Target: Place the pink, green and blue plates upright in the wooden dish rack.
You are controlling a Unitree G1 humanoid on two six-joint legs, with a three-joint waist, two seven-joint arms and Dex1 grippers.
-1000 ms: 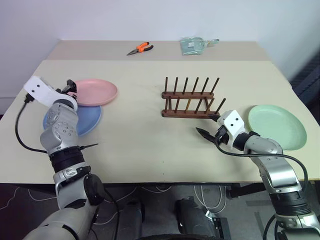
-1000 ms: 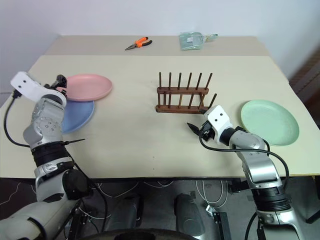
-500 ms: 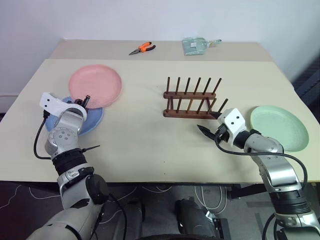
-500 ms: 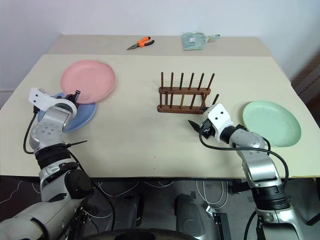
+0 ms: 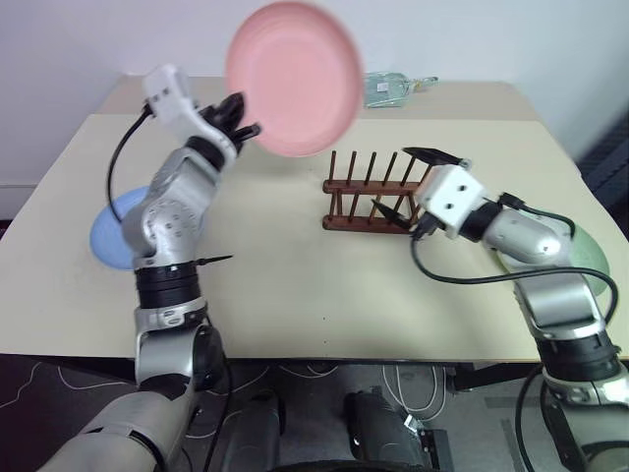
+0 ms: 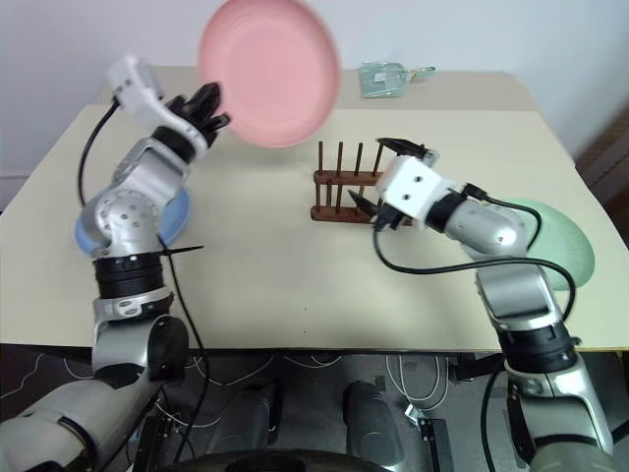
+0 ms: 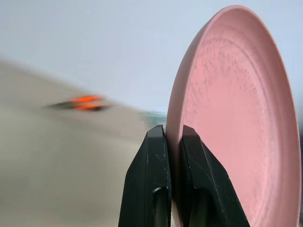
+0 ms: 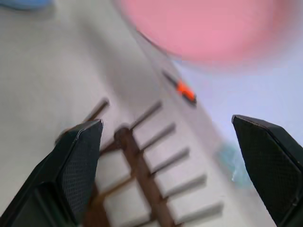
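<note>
Pink plate (image 5: 293, 77) up in the air, face-on, above & to the left of the wooden dish rack (image 5: 376, 193), not touching it. Left gripper (image 7: 172, 142) pinched tight on plate's rim, both fingers (image 7: 150, 179) flat against it. Rack empty, standing mid-table (image 5: 295, 285). Right gripper (image 5: 413, 182) just beside rack's right end, jaws spread wide, holding nothing. Green plate (image 6: 560, 236) flat on table right of rack, partly behind right arm. Blue plate (image 5: 113, 231) flat, well left of rack. Orange pliers (image 7: 78, 102) at far edge beyond rack.

Table (image 5: 295, 285) bears rack (image 5: 373, 202), blue plate (image 5: 113, 236), green plate (image 6: 565, 241).
</note>
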